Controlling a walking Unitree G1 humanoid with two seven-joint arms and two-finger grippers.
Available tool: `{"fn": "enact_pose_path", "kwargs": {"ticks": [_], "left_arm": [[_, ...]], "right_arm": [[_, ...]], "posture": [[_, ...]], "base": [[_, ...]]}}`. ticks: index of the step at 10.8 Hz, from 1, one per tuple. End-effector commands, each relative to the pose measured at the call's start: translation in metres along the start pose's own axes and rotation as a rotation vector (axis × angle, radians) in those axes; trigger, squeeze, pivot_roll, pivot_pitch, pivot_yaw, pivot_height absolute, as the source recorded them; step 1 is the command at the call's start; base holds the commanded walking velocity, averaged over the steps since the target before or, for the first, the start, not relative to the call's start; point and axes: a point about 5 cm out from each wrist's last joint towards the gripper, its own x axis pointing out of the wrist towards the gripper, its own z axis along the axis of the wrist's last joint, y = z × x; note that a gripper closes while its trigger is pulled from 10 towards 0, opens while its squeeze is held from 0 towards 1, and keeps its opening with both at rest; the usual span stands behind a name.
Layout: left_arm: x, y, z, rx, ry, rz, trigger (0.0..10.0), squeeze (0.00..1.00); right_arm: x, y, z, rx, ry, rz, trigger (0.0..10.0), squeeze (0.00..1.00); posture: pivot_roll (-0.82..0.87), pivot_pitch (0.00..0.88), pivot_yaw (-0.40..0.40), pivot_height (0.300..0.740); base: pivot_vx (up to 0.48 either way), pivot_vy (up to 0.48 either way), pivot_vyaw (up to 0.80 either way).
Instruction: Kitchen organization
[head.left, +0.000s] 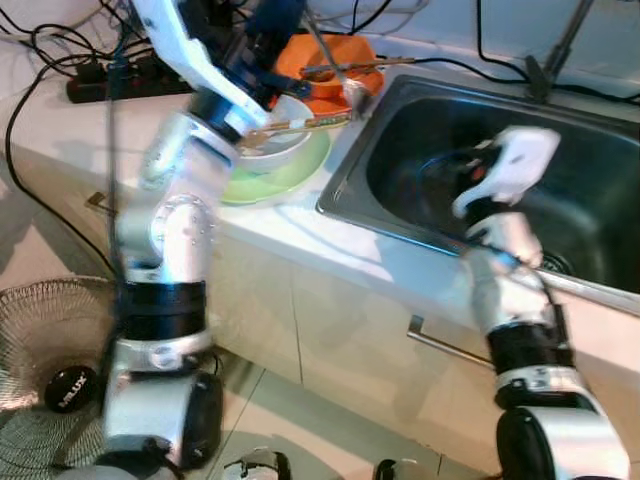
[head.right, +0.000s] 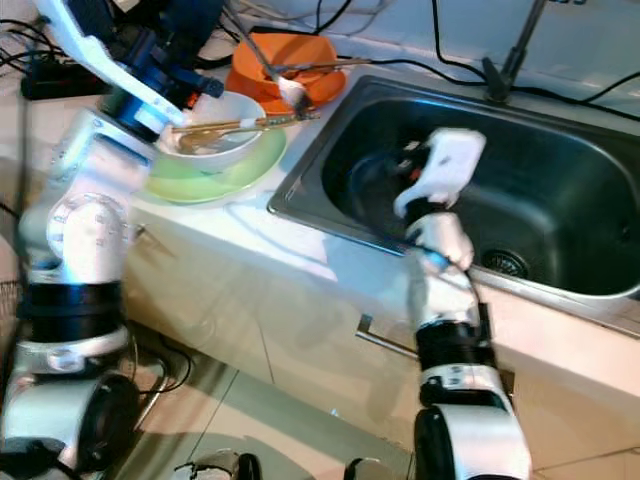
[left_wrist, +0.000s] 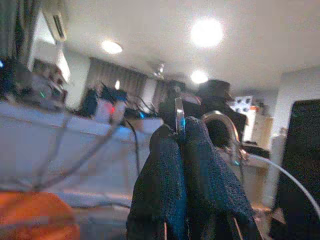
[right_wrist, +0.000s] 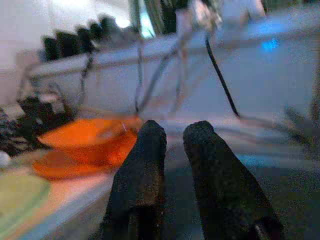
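A metal spoon is pinched upright between the closed fingers of the left gripper, raised above the white bowl near the counter's sink-side edge. The right gripper, slightly parted and empty, hangs over the sink. A thin grip could let the spoon slip, clattering into the dishes.

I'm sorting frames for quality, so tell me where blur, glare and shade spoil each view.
Left eye view: left arm smeared by motion over the white bowl. Right eye view: sharper, sink basin dark. Left wrist view: ceiling lights flare white; left gripper fingers pinch a thin metal piece. Right wrist view: soft throughout, orange bowl blurred behind the right gripper.
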Motion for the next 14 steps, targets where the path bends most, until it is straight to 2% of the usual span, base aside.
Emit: {"fn": "enact_pose_path", "kwargs": {"ticks": [1, 4, 7, 8, 9, 12, 14], "left_arm": [[-0.001, -0.003, -0.010, -0.034, 0.038, -0.014, 10.0, 0.00], [-0.003, -0.012, -0.029, -0.108, 0.083, -0.040, 10.0, 0.00], [-0.004, -0.014, -0.032, -0.106, 0.105, -0.050, 10.0, 0.00], [-0.005, -0.014, -0.033, -0.103, 0.112, -0.052, 10.0, 0.00], [-0.005, -0.015, -0.034, -0.101, 0.115, -0.053, 10.0, 0.00], [-0.005, -0.015, -0.036, -0.102, 0.126, -0.061, 10.0, 0.00], [-0.005, -0.015, -0.036, -0.098, 0.130, -0.064, 10.0, 0.00]], "right_arm": [[0.007, 0.004, 0.015, -0.006, -0.052, 0.041, 10.0, 1.00], [0.008, 0.003, 0.042, -0.087, -0.120, 0.188, 10.0, 1.00], [0.002, -0.006, 0.051, -0.139, -0.104, 0.256, 10.0, 1.00], [-0.004, -0.002, 0.050, -0.172, -0.067, 0.365, 10.0, 0.73], [-0.007, 0.000, 0.049, -0.174, -0.052, 0.405, 10.0, 0.00], [-0.024, 0.013, 0.043, -0.171, 0.021, 0.601, 10.0, 0.00], [-0.027, 0.014, 0.044, -0.159, 0.029, 0.628, 10.0, 0.00]], "posture": [[0.03, 0.059, 0.052, 0.740], [0.02, 0.048, 0.066, 0.740], [0.01, 0.042, 0.074, 0.740], [0.01, 0.037, 0.075, 0.740], [0.01, 0.035, 0.075, 0.740], [0.01, 0.030, 0.077, 0.740], [0.01, 0.033, 0.080, 0.740]], "base": [[0.000, 0.000, 0.00], [0.000, 0.000, 0.00], [0.000, 0.000, 0.00], [0.000, 0.000, 0.00], [0.000, 0.000, 0.00], [0.000, 0.000, 0.00], [0.000, 0.000, 0.00]]}}
